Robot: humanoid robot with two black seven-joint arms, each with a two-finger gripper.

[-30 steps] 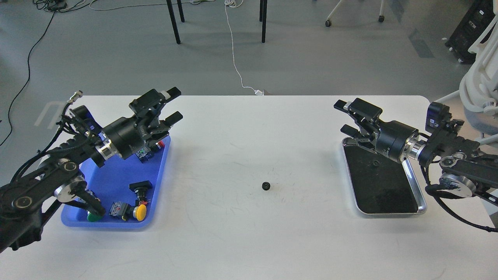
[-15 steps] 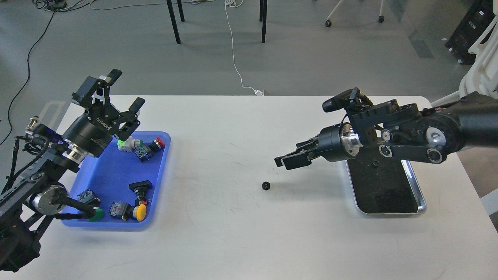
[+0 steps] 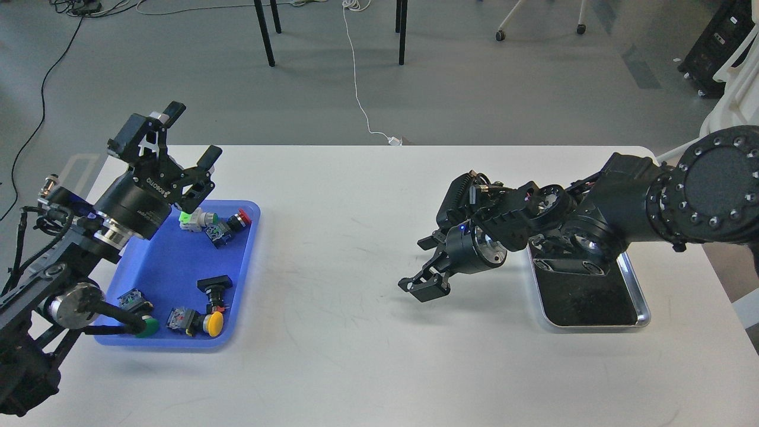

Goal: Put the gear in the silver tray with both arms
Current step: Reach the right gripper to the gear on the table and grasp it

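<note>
White table (image 3: 356,367) filling the lower two thirds of the frame; blue tray (image 3: 178,261) of push-button parts at middle left; silver tray (image 3: 637,296) at middle right, its upper half covered by the right arm (image 3: 640,201).

Left gripper (image 3: 190,139) raised above the blue tray's upper corner, fingers spread wide, holding nothing; well apart from the centre of the table.

Right gripper (image 3: 422,283) lowered just right of frame centre, pointing down and left, close to the table; fingers spread, with nothing between them. No gear visible anywhere on the bare table; probably hidden under that gripper, though not certain.

Risks, largest first: closing slightly off-centre on so small a part, pinching one edge and flicking it across the smooth table; pressing down too far and scraping fingertips on the tabletop; lifting with a weak grip and dropping the gear short of the silver tray's raised rim; swinging back with the bulky forearm low and nudging the tray.
</note>
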